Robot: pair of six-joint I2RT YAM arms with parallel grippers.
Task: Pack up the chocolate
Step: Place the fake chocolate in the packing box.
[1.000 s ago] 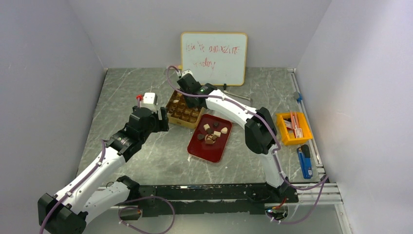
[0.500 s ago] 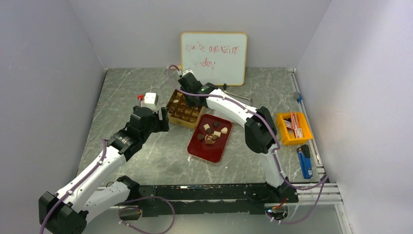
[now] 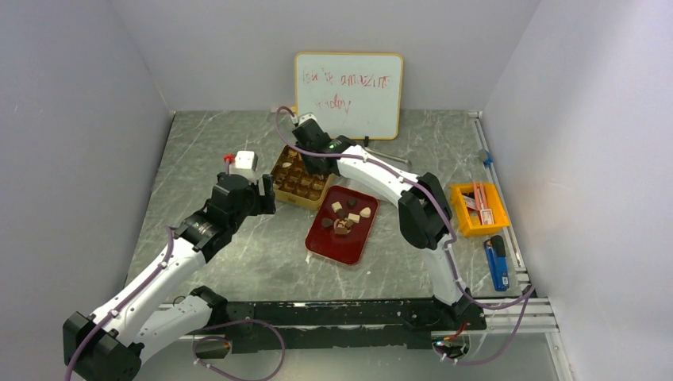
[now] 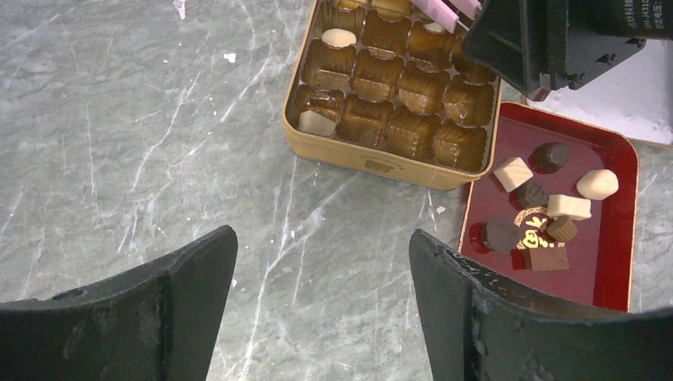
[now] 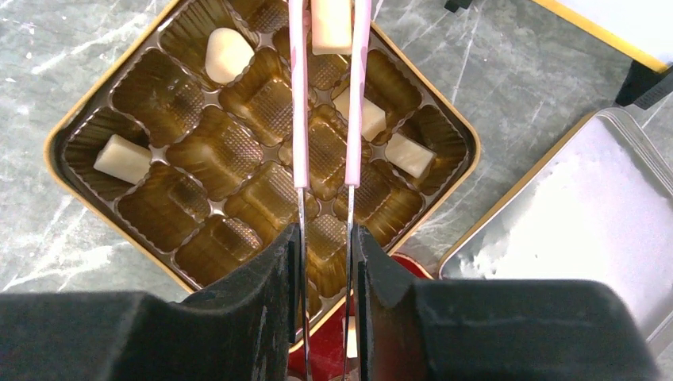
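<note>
The gold tin (image 3: pixel 300 179) holds a compartment tray with several cream chocolate pieces (image 5: pixel 228 54) in it. My right gripper (image 5: pixel 325 254) is shut on the pink tweezers (image 5: pixel 299 95). The tweezers pinch a cream chocolate piece (image 5: pixel 331 24) above the tin's far compartments. Loose dark, brown and cream chocolates (image 4: pixel 548 218) lie on the red tray (image 4: pixel 623 262) next to the tin (image 4: pixel 373 163). My left gripper (image 4: pixel 323 246) is open and empty over bare table, just in front of the tin. In the top view it (image 3: pixel 267 195) sits at the tin's left side.
A silver lid (image 5: pixel 555 230) lies right of the tin. A whiteboard (image 3: pixel 349 94) stands at the back. An orange bin (image 3: pixel 477 208) and a blue stapler (image 3: pixel 496 262) sit at the right edge by the rail.
My right gripper with the tweezers has shifted very slightly over the tin. The left arm has hardly moved.
</note>
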